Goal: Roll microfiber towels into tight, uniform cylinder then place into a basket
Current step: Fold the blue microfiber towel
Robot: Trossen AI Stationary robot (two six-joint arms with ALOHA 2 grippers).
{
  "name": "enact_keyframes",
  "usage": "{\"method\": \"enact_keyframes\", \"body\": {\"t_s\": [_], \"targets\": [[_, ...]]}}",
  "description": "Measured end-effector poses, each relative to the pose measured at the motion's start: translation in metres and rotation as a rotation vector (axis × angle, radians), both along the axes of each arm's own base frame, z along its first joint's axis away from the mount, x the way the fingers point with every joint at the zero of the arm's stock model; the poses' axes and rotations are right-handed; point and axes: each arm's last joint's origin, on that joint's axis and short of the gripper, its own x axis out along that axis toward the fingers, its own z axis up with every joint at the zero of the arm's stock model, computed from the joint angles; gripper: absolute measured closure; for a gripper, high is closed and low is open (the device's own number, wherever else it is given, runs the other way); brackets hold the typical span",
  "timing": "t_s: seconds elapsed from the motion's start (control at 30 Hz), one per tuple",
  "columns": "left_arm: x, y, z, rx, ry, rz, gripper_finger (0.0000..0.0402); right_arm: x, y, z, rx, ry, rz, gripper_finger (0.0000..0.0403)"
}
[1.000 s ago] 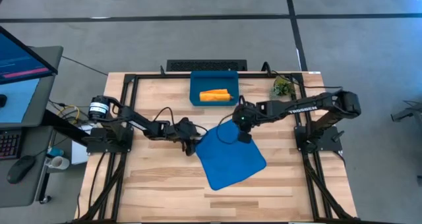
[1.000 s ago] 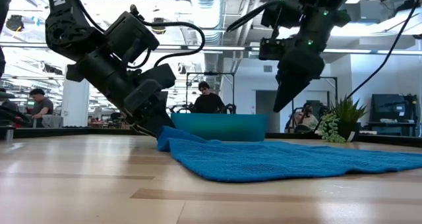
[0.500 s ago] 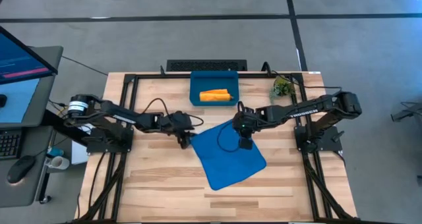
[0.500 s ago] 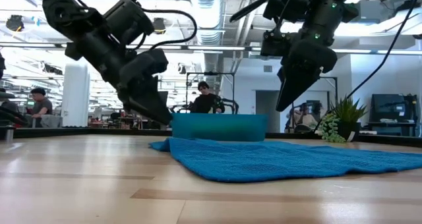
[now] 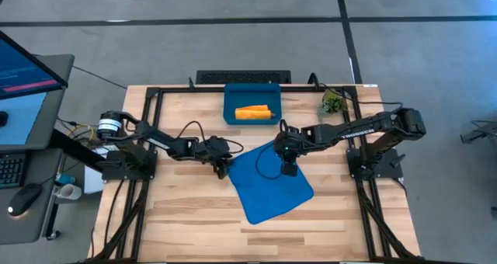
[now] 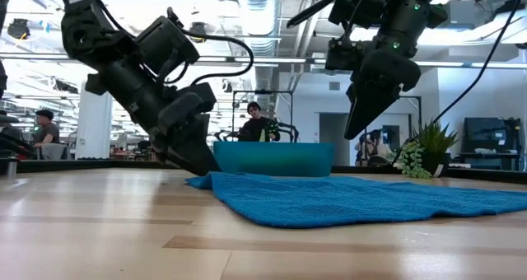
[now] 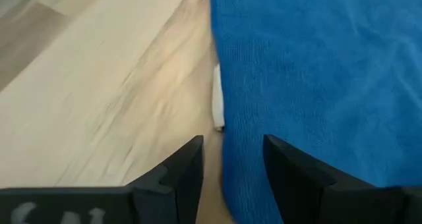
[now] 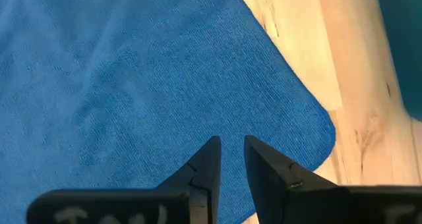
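Note:
A bright blue microfiber towel (image 5: 270, 182) lies spread flat on the wooden table. A rolled orange towel (image 5: 254, 112) lies inside the dark-blue basket (image 5: 233, 109) at the far middle. My left gripper (image 7: 232, 165) is open and low at the blue towel's left edge (image 7: 221, 85). One of its fingers is over the cloth and the other over bare wood. Whether either finger touches the cloth, I cannot tell. My right gripper (image 8: 232, 159) hangs above the towel's far corner (image 8: 316, 128). Its fingers stand a narrow gap apart with nothing between them.
A small green plant (image 5: 334, 103) stands at the far right of the table, beside the right arm. A black frame rims the tabletop. Bare wood lies near and left of the towel. People sit in the room beyond the basket (image 6: 257, 123).
My left gripper rose from the towel's left corner and drew back toward the table's left. It then came down again to the towel's edge. The corner, which was bunched up against the fingers, now lies flat on the table.

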Motion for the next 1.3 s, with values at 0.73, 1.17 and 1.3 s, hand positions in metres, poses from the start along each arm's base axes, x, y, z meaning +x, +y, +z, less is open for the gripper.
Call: {"method": "enact_keyframes", "body": {"t_s": [0.73, 1.17, 1.3], "targets": [[0.003, -0.007, -0.013, 0.104, 0.033, -0.071, 0.0349, 0.0, -0.046, -0.005, 0.019, -0.006, -0.197, 0.0248], [0.003, -0.004, -0.013, 0.12, 0.027, -0.049, 0.0399, 0.023, -0.072, -0.049, 0.016, 0.079, -0.247, 0.02], [0.003, -0.004, -0.014, 0.121, 0.034, -0.048, 0.0398, 0.024, -0.081, -0.056, 0.019, 0.094, -0.272, 0.0206]]}}
